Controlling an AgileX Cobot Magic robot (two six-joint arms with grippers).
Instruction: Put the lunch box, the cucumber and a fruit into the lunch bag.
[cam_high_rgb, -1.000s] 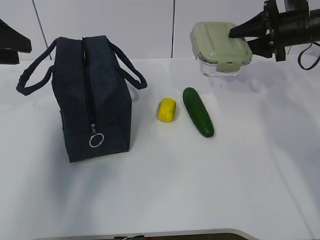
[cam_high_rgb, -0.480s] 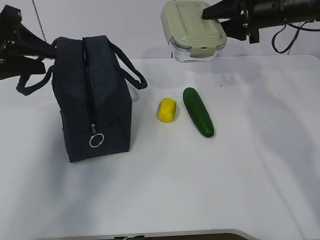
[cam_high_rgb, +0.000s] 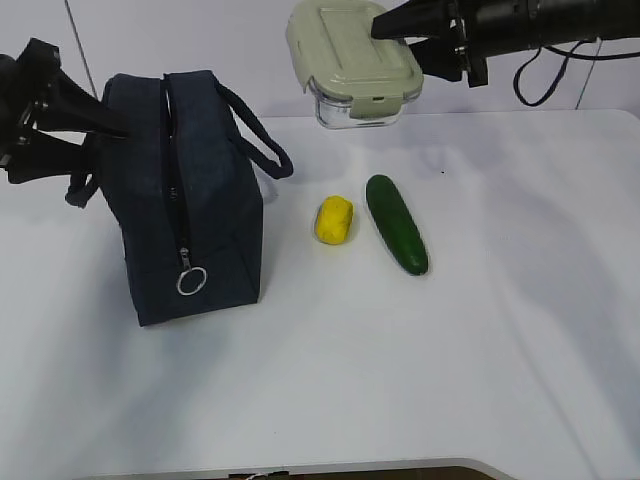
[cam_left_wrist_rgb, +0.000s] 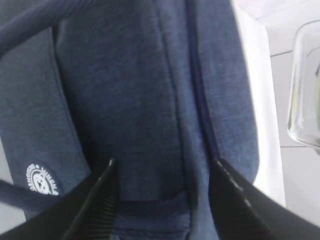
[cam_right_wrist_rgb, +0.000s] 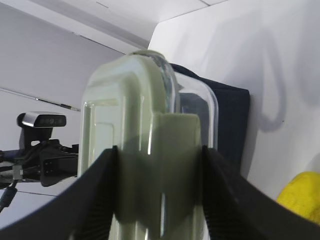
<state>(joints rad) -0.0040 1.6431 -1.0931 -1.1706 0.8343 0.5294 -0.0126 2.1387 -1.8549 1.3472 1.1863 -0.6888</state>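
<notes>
Right gripper (cam_right_wrist_rgb: 159, 200) fingers clamp the lunch box (cam_high_rgb: 352, 62), clear body with matte sage lid, held in the air above the table (cam_high_rgb: 480, 350). Left gripper (cam_left_wrist_rgb: 162, 172) fingers spread apart around the zipped top of the navy fabric lunch bag (cam_high_rgb: 185, 195), gripping nothing. Smooth cucumber (cam_high_rgb: 396, 223) and yellow oblong fruit (cam_high_rgb: 334, 220) lie beside the bag

The white table (cam_high_rgb: 480, 350) bears the lunch bag (cam_high_rgb: 190, 200), fruit (cam_high_rgb: 334, 220) and cucumber (cam_high_rgb: 396, 224)

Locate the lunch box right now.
In the exterior view the lunch box is held off the table by the right hand, top centre, between the lunch bag and the cucumber.
</notes>
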